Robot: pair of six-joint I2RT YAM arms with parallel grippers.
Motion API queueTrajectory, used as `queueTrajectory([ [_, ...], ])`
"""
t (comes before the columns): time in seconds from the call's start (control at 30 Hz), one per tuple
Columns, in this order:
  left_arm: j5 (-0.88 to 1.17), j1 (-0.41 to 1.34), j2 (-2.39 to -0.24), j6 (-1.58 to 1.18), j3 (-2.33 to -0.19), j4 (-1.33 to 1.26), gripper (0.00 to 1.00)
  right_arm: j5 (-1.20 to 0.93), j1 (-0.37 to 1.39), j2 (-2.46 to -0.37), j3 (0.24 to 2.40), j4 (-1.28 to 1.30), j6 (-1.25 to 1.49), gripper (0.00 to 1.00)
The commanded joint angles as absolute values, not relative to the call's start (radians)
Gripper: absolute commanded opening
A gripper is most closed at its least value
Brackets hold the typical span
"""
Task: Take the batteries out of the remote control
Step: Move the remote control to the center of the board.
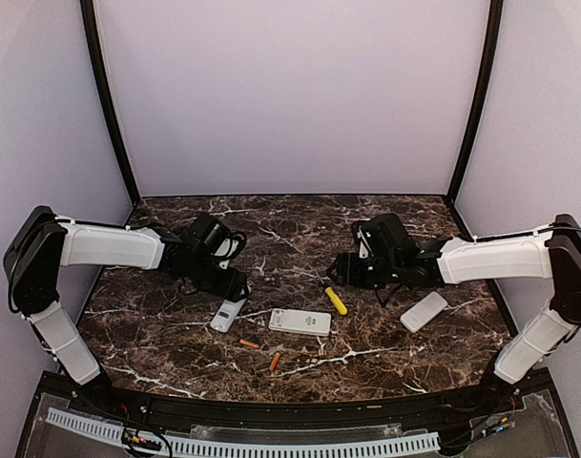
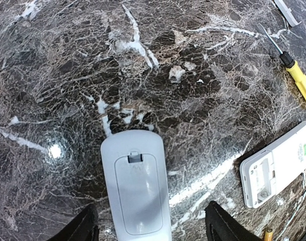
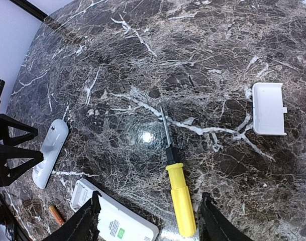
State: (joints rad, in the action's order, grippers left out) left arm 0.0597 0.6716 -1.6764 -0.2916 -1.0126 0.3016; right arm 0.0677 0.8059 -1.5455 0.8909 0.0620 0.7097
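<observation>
Here, dark veined marble table, lilac walls

Left wrist view: the left hand shows only two dark finger stubs at the bottom edge. The grey remote between them loses its near end to that edge. The white remote runs off the right edge, and the contents of its open bay are too small to tell. One battery shows only its tip at the bottom edge. The screwdriver handle is clipped at the right edge. The loose cover is clipped at the top corner.

Right wrist view: the right hand and the white remote are cut by the bottom edge.

Top view: fingertips of both hands cannot be made out against the dark worktop.
</observation>
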Motion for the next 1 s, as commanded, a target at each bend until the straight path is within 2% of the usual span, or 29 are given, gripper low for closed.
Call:
queueTrajectory([
  [0.0, 0.099, 0.669, -1.717, -0.305, -0.998, 0.212, 0.72, 0.072, 0.826, -1.55, 0.929, 0.062, 0.699, 0.64],
  [0.37, 0.087, 0.655, -1.815, -0.301, -1.055, 0.201, 0.72, 0.106, 0.835, -1.509, 0.912, 0.098, 0.718, 0.64],
  [0.77, 0.362, 0.661, -1.822, -0.273, -1.018, 0.065, 0.72, 0.094, 0.842, -1.549, 0.958, 0.093, 0.707, 0.64],
  [0.97, 0.369, 0.666, -1.819, -0.287, -1.013, 0.05, 0.71, 0.1, 0.853, -1.554, 0.969, 0.102, 0.706, 0.64],
])
